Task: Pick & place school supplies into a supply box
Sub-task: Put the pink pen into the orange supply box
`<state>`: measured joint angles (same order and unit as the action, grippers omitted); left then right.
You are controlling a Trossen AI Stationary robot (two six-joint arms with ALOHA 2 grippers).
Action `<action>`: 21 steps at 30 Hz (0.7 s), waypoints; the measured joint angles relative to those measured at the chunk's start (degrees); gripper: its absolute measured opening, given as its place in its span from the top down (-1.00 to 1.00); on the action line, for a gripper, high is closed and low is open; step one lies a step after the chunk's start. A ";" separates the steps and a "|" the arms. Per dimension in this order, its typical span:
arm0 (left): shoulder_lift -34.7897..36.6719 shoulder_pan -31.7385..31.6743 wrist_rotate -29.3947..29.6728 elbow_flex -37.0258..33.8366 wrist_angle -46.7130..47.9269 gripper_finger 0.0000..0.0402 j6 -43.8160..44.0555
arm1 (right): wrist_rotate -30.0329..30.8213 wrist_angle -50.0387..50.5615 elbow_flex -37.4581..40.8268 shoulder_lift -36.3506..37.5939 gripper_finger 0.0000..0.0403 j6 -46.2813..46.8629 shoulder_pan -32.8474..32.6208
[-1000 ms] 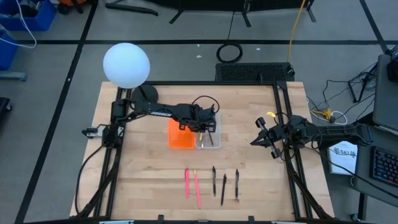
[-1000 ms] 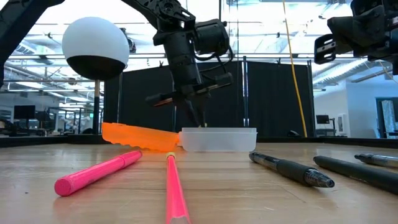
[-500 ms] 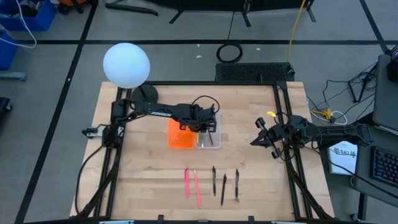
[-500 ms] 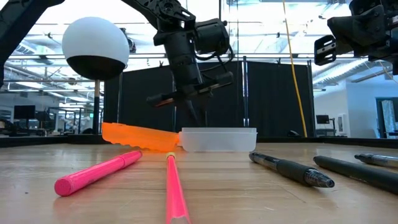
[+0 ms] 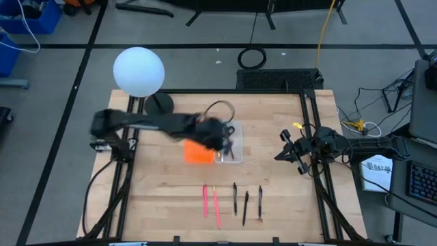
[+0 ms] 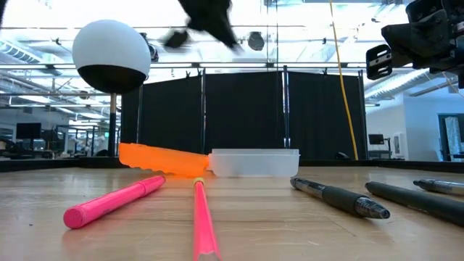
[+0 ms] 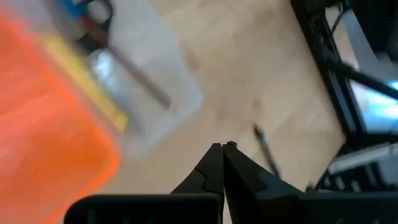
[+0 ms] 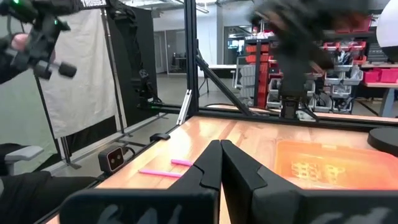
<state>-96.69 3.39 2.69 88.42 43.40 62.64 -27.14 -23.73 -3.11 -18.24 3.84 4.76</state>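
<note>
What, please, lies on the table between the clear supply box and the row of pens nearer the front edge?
Only bare wood: the high view shows nothing between the supply box and the pens.

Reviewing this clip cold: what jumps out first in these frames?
The orange tray stands mid-table, touching the clear supply box, which holds scissors and a yellow pencil. The left gripper, shut and empty, hangs over them. Two pink pens and three dark pens lie in a row near the table's front edge; the right gripper waits, shut, at the right.

left hand: closed, raised | right hand: closed, parked
</note>
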 joint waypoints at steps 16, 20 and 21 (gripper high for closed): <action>0.17 36.82 10.89 -0.07 27.40 0.99 52.85 | 0.00 1.36 0.01 -0.07 1.00 -0.17 0.01; -6.77 36.71 5.05 -0.04 23.41 0.99 55.12 | 0.00 1.34 0.00 -0.07 1.00 -0.20 0.01; -8.55 36.23 3.71 -0.04 21.06 0.99 54.84 | 0.00 1.32 0.00 -0.07 1.00 -0.24 0.01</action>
<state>-105.24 39.61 6.40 88.38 64.46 117.48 -27.14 -22.41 -3.11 -18.31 3.60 4.78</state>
